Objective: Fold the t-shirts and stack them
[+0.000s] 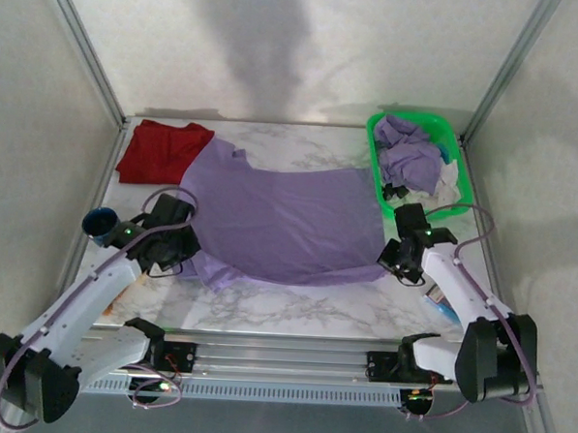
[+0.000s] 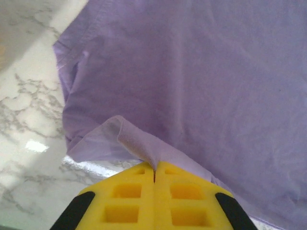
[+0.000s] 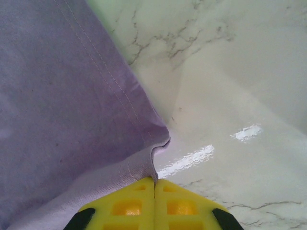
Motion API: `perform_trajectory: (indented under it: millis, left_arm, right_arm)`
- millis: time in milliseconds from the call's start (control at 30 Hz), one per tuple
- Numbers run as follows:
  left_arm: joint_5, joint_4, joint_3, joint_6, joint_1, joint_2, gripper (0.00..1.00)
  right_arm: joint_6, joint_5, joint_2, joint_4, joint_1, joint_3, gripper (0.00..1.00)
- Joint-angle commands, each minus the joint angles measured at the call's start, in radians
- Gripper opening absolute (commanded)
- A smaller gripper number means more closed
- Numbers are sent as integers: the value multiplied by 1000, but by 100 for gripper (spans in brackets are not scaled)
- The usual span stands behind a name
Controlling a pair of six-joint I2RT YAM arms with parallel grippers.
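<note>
White marble-patterned table (image 1: 294, 309), widest thing in sight, under everything else.

On its middle, 1 lavender t-shirt (image 1: 289, 221) spread out mostly flat, neck toward the far left, hem toward the right, reaching from just beside the left arm to just beside the right one. Near edge rumpled at the left, smoother at the right. Close up from the left wrist, plain purple cloth (image 2: 201, 81) with a sleeve seam at the upper left; from the right wrist, the stitched hem (image 3: 57, 96) running down to a corner.

2 white arms at the near edge: left arm (image 1: 91, 298) angled in toward the shirt's near left side, right arm (image 1: 465, 289) angled in toward its near right corner.

Green basket (image 1: 374, 168) at the far right corner of the table, just past the spread shirt's right end. Inside it, crumpled lavender t-shirts (image 1: 409, 155) heaped up, with a bit of white cloth (image 1: 451, 177) at the right side.

Red t-shirt (image 1: 162, 150) lying loosely at the far left corner, touching or slightly under the lavender shirt's neck end; cannot tell which.

Left gripper (image 2: 154, 167): yellow jaws pressed together, pinching a raised fold of the lavender shirt's edge.

Right gripper (image 3: 154, 182): yellow jaws likewise closed tight, clamped on the hem corner, bare marble just to its right.

Dark blue round object (image 1: 100, 223) at the table's left edge, beside the left arm; too small to identify.
</note>
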Motion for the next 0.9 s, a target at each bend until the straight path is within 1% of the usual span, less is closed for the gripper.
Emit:
perform_trajectory:
  millis: [0, 67, 133, 200, 400, 700, 867]
  left_arm:
    - [67, 79, 24, 129, 49, 83, 0]
    - [51, 79, 64, 173, 70, 143, 0]
    - [-4, 66, 111, 203, 73, 199, 0]
    - [-20, 77, 146, 223, 79, 244, 0]
    - [10, 141, 219, 267, 100, 364, 0]
    - [9, 153, 330, 338, 148, 516, 0]
    - [19, 157, 365, 371, 177, 574, 0]
  right_arm:
    - [-63, -3, 47, -4, -8, 67, 0]
    - [-78, -2, 71, 16, -10, 82, 0]
    - [-90, -10, 99, 41, -16, 92, 0]
    - [-101, -16, 142, 47, -20, 114, 0]
    - [-116, 0, 212, 62, -29, 161, 0]
    - [-154, -14, 326, 53, -40, 227, 0]
    - [-161, 22, 353, 71, -48, 237, 0]
